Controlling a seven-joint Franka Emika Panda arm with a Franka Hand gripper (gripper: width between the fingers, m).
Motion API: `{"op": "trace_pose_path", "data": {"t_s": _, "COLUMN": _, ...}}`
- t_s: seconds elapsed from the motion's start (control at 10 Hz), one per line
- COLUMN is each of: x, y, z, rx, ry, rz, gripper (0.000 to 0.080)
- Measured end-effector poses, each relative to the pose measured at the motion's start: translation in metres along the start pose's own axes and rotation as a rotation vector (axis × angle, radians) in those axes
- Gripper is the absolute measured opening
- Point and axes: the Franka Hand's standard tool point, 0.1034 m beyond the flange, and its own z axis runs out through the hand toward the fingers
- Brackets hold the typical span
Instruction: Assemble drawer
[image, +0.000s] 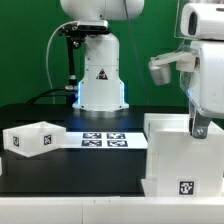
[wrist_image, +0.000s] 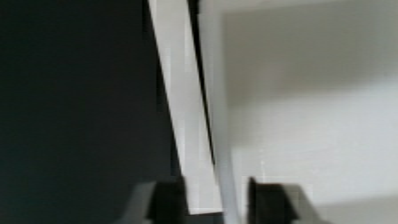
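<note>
You've got the big white casing (image: 185, 160) sitting at the exterior view's right on the black worktop (image: 60, 175), gripper (image: 198, 128) down at its top edge, small tray (image: 30, 138) way left, marker board (image: 103, 139) between them.

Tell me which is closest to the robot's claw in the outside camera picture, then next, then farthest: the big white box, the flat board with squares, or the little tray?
1. The casing: right under the gripper, on the exterior view's right.
2. The marker board: lying flat in the middle.
3. The small tray: far over on the exterior view's left.
</note>
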Motion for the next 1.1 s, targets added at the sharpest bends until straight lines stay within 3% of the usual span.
{"op": "trace_pose_path", "data": {"t_s": 0.1, "x": 0.000, "y": 0.000, "z": 0.000, "rx": 0.000, "ry": 0.000, "rz": 0.000, "gripper": 0.0405}}
{"op": "trace_pose_path", "data": {"t_s": 0.2, "x": 0.000, "y": 0.000, "z": 0.000, "rx": 0.000, "ry": 0.000, "rz": 0.001, "gripper": 0.0405}}
{"op": "trace_pose_path", "data": {"t_s": 0.4, "x": -0.001, "y": 0.000, "z": 0.000, "rx": 0.000, "ry": 0.000, "rz": 0.001, "gripper": 0.0626}}
{"op": "trace_pose_path", "data": {"t_s": 0.8, "x": -0.002, "y": 0.001, "z": -0.002, "rx": -0.001, "ry": 0.000, "rz": -0.007, "gripper": 0.0648}}
{"op": "trace_pose_path", "data": {"t_s": 1.1, "x": -0.016, "y": -0.008, "z": -0.038, "rx": -0.036, "ry": -0.006, "rz": -0.110, "gripper": 0.0649}}
